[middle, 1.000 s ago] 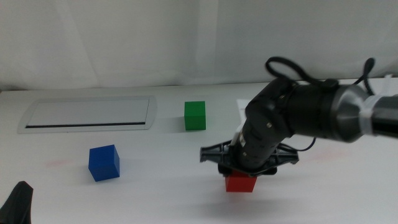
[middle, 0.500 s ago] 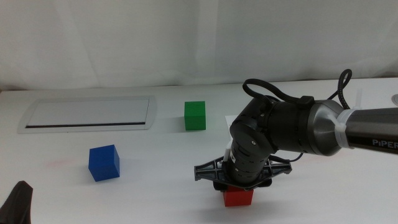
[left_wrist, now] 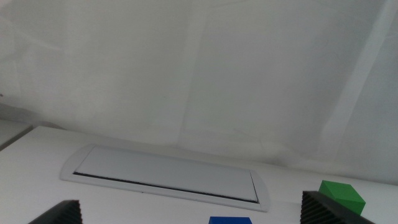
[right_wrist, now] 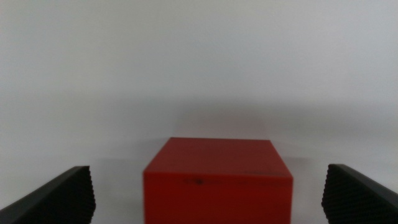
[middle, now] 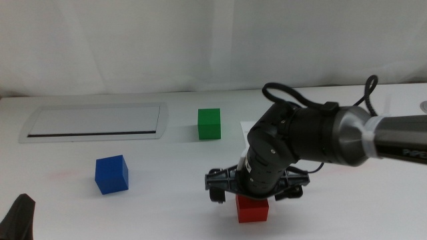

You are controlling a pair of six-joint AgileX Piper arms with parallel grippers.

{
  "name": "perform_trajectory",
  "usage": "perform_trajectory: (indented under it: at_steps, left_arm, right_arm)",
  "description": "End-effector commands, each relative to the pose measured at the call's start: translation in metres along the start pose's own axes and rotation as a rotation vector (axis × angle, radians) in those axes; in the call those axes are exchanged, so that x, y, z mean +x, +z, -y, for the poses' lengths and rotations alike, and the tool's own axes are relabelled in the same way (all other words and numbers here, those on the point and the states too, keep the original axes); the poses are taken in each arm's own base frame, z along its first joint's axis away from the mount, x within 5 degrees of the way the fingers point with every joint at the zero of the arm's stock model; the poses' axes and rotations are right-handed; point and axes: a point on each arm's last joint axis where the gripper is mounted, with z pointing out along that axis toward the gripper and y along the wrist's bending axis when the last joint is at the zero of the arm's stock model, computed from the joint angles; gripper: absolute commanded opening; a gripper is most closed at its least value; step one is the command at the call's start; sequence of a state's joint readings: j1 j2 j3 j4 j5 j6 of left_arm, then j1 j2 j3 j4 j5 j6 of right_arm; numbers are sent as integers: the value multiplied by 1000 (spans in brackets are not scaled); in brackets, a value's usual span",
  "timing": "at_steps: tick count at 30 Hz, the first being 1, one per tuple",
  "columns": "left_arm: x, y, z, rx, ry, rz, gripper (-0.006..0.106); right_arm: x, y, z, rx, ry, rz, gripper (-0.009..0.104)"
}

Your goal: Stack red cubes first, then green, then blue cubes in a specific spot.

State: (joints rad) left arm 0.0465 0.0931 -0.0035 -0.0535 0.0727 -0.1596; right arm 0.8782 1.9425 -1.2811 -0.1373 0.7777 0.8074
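Note:
The red cube (middle: 252, 209) rests on the white table near the front, right of centre. My right gripper (middle: 253, 198) hangs directly over it, open; in the right wrist view the red cube (right_wrist: 217, 180) sits between the right gripper's (right_wrist: 211, 194) two widely spread jaws, touching neither. The green cube (middle: 209, 124) stands farther back, and the blue cube (middle: 111, 174) is to the left. My left gripper (middle: 19, 217) waits at the front left corner, open (left_wrist: 186, 213), facing the green cube (left_wrist: 341, 194) and the top of the blue cube (left_wrist: 230, 219).
A grey-rimmed rectangular panel (middle: 93, 122) lies flat at the back left, also in the left wrist view (left_wrist: 168, 177). A faint pink smudge (middle: 63, 175) marks the table left of the blue cube. A white curtain closes off the back.
The right gripper brought the red cube toward the front and a little left, and its jaws now stand apart from the cube. The left arm and the other cubes stayed still.

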Motion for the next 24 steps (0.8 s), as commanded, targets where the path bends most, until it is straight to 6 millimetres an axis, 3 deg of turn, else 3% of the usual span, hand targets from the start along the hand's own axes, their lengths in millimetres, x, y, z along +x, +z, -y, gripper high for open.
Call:
perform_trajectory:
  at_steps: [1,6,10,13,14,17,20,24]
  left_arm:
    - [12,1,-2,0,-10,-28,87]
    - [12,1,-2,0,-10,-28,87]
    - [12,1,-2,0,-10,-28,87]
    - [12,1,-2,0,-10,-28,87]
    - [12,1,-2,0,-10,-28,87]
    - [12,1,-2,0,-10,-28,87]
    - [12,1,-2,0,-10,-28,87]
    - [12,1,-2,0,-10,-28,87]
  right_arm:
    - [-3,-15,2,-16,-27,43,103]
    - [-12,-61,11,-15,-127,190,103]
    - [-25,-107,33,-33,-213,329,102]
    - [-39,-134,66,-22,-204,410,100]
    - [-49,-149,98,10,-169,440,98]
    - [-56,-169,147,77,-99,455,97]
    - [-53,-189,195,165,-43,459,97]
    - [-40,-212,232,215,-4,476,96]
